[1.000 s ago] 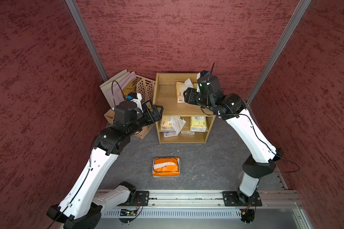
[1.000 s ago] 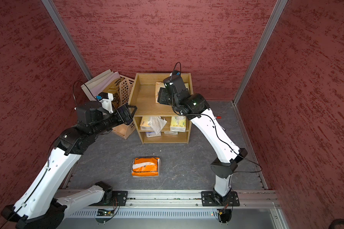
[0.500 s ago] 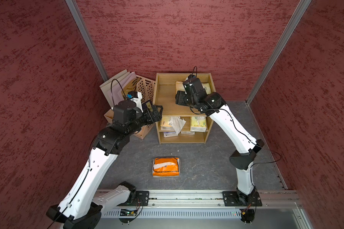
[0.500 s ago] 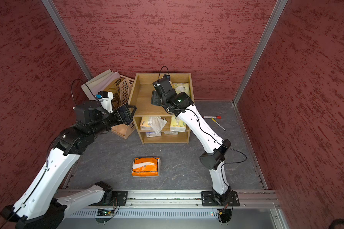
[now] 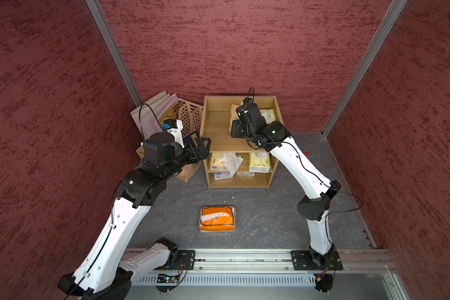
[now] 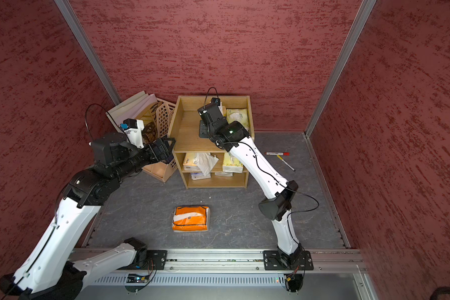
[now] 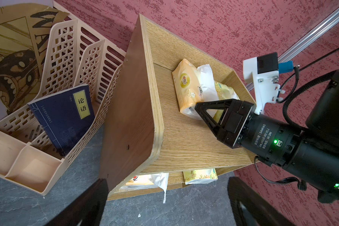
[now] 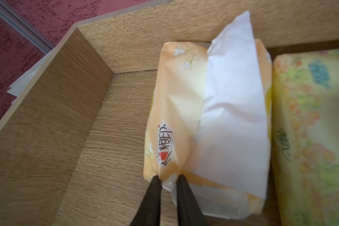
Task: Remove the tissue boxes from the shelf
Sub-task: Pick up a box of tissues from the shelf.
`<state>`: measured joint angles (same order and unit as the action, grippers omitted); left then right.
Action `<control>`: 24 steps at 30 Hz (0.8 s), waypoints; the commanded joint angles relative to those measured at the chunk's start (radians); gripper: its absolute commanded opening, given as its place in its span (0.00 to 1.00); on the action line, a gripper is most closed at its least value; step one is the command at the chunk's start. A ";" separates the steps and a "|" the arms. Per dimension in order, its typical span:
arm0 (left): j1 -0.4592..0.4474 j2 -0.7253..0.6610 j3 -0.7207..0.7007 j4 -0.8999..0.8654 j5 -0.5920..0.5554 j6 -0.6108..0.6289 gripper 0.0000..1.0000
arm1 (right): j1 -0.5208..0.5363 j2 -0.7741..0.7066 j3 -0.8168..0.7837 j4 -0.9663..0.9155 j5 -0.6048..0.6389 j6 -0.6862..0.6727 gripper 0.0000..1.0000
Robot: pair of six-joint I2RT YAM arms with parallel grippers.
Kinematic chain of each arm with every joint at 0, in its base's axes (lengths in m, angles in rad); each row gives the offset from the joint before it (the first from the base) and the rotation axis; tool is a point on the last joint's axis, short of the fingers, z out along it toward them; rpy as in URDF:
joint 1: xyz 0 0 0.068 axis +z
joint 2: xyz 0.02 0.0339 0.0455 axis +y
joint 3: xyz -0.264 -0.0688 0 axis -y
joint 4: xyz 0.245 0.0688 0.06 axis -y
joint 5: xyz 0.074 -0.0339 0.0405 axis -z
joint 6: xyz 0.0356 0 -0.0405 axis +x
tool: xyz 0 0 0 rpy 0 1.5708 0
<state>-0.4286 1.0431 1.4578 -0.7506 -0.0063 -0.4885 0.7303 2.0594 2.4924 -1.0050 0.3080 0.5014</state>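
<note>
Right gripper (image 8: 168, 181) is pinching the peach tissue pack (image 8: 180, 109) by its end seam (blurry, maybe just wrapper), lower middle of frame, on the top tier of the shelf (image 8: 47, 121). That's probably easier to grab than the fat body. Left gripper (image 5: 202, 147) is hovering spread beside the shelf.

In the left wrist view, the yellow label (image 7: 83, 104) on the dark blue book (image 7: 63, 121) reads "论语". The right arm's black motor housing (image 7: 262, 137) is printed "DAMIAO", "V1.1" and "DC 24V". A brown printed sheet (image 7: 41, 19) shows big letters "WA", cut off. In the right wrist view, the pale orange tissue pack (image 8: 174, 109) bears brush characters beside a red heart, not legible. In both top views, the orange tissue pack (image 5: 217, 218) (image 6: 190, 218) at lower centre has print too small to read.
</note>
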 commanded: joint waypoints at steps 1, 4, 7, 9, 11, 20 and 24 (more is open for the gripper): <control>-0.004 -0.011 -0.009 0.002 -0.006 -0.001 1.00 | 0.001 -0.012 0.017 0.031 -0.050 -0.042 0.04; -0.004 -0.012 -0.021 0.014 0.000 -0.013 1.00 | 0.012 -0.030 0.007 0.038 -0.104 -0.073 0.00; -0.004 -0.008 -0.025 0.018 0.003 -0.018 1.00 | 0.035 -0.053 -0.007 0.039 -0.155 -0.106 0.00; -0.004 -0.009 -0.025 0.015 0.004 -0.016 1.00 | 0.060 -0.074 -0.017 0.028 -0.165 -0.125 0.00; -0.004 -0.011 -0.028 0.013 0.000 -0.016 1.00 | 0.083 -0.100 -0.043 0.022 -0.169 -0.133 0.00; -0.004 -0.023 -0.044 0.009 -0.010 -0.019 1.00 | 0.125 -0.303 -0.310 0.069 -0.141 -0.116 0.47; -0.004 -0.023 -0.046 0.013 -0.006 -0.021 1.00 | 0.124 -0.352 -0.311 0.059 -0.119 -0.104 0.57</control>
<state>-0.4286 1.0325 1.4208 -0.7467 -0.0059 -0.5049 0.8600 1.7554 2.1883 -0.9699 0.1623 0.3882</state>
